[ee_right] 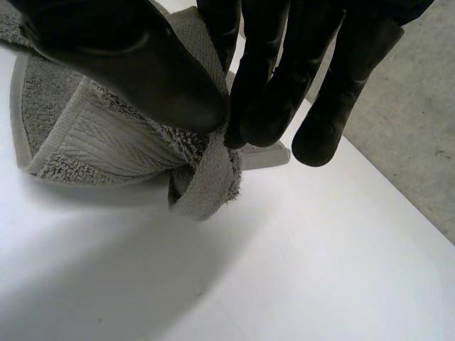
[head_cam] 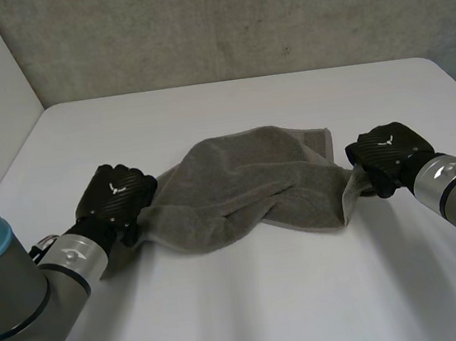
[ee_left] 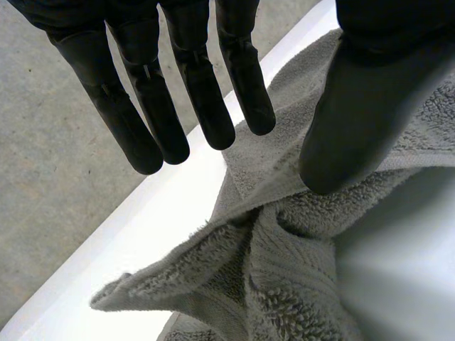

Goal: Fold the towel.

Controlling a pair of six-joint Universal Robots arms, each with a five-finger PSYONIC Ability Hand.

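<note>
Right robot hand (head_cam: 388, 155) tight on towel (head_cam: 246, 185) edge; left robot hand (head_cam: 116, 194) seemingly slack at opposite edge

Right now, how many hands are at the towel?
2. Left hand at the towel's left end, fingers straight; right hand at its right end, pinching the cloth.

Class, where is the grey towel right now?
Head view: the towel lies bunched on the table between the left hand and the right hand, which pinches its edge.
</note>
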